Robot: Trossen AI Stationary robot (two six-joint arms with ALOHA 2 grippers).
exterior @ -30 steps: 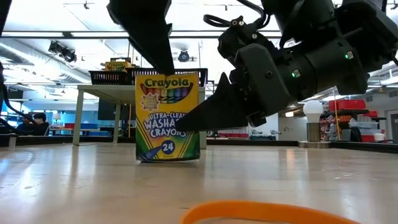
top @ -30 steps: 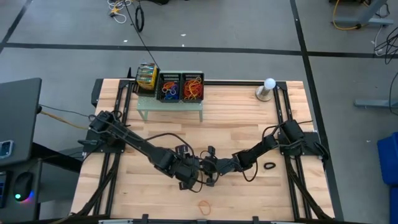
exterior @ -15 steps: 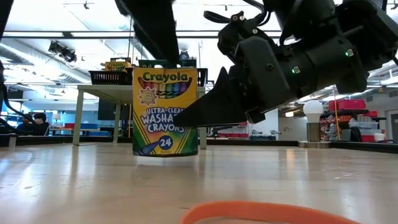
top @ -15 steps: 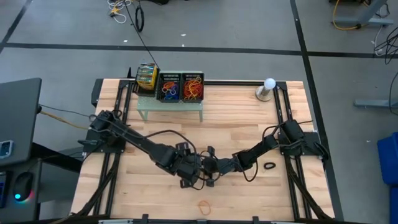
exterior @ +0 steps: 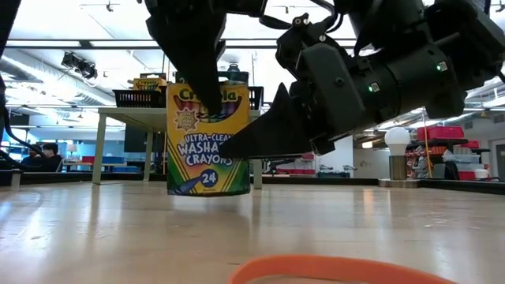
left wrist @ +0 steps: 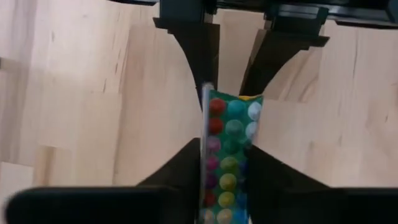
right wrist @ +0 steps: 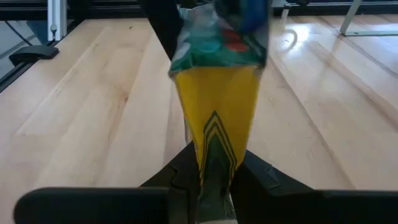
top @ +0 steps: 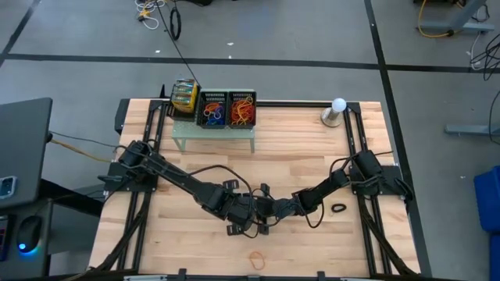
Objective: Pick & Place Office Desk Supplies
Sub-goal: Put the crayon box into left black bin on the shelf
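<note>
Crayon box (exterior: 207, 140) upright, lifted off table; orange rubber band (top: 256, 255) flat near front edge.

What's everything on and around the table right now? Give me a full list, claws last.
Crayon box: one, yellow and green, mid-table near the front, held between both claws, its bottom edge just off the wood.
Rubber band: one, orange, front edge of the table.
Black loop: one, on the table beside the right arm.
Shelf: one, pale green, back of the table.
Mesh trays: two, black, on the shelf, holding orange, red and blue bands.
Second crayon box: one, yellow, on the shelf left of the trays.
Lamp: one, white bulb, back right corner.
Left claw: closed on the crayon box.
Right claw: closed on the same box.
</note>
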